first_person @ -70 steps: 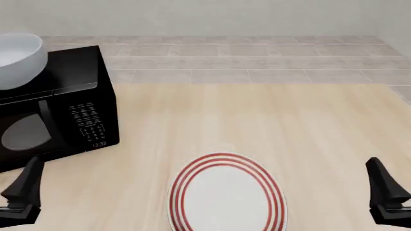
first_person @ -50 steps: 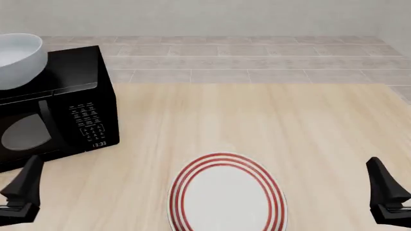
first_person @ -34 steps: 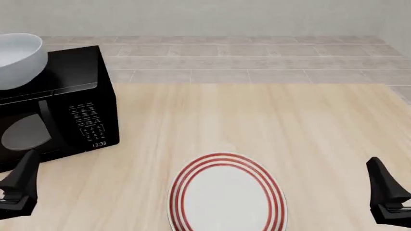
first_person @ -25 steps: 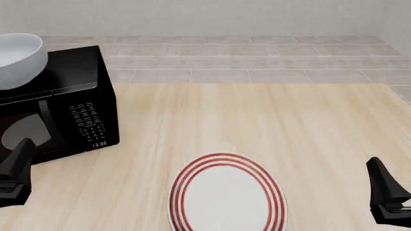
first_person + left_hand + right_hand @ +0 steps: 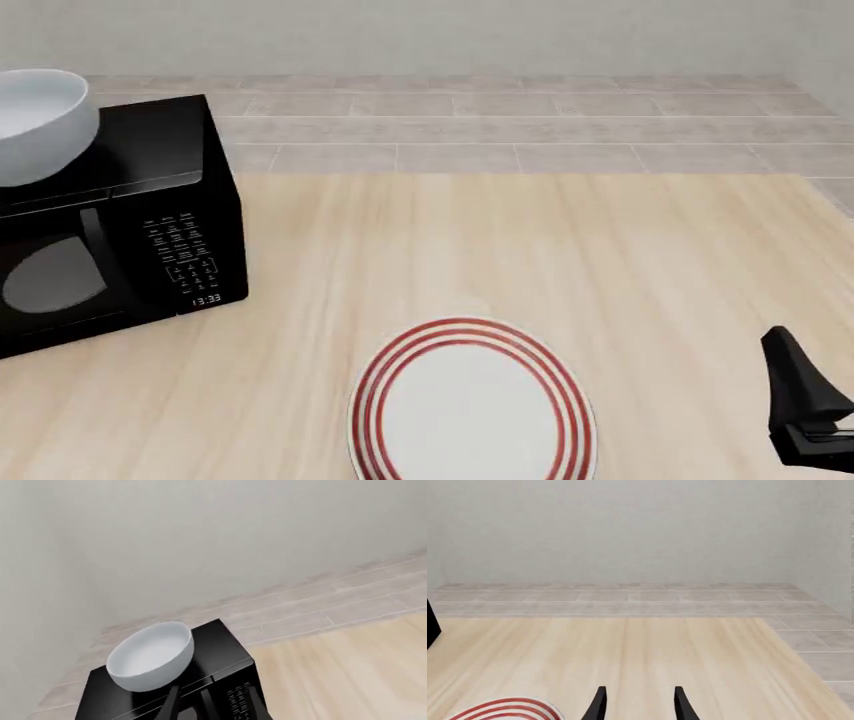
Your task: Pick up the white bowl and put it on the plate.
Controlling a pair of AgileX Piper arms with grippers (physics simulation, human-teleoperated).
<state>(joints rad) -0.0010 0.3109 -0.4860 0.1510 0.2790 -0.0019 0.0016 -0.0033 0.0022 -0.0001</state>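
Spanning foreground: pale wood table (image 5: pixel 561 260); tiled floor (image 5: pixel 534 120) beyond.

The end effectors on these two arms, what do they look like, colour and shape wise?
Both are plain matte black with no markings or cables showing. The right end effector has two slim, flat fingers tapering to narrow tips; in the front view it reads as a dark wedge-shaped blade on a blocky base. The left end effector shows the same thin black fingers.

White bowl and ringed plate, well apart.
The white bowl (image 5: pixel 40 122), glossy and plain, is sitting upright on the microwave (image 5: pixel 134 230); the plate (image 5: pixel 470 410), three red rings near its rim, is lying flat on the table (image 5: pixel 561 250).
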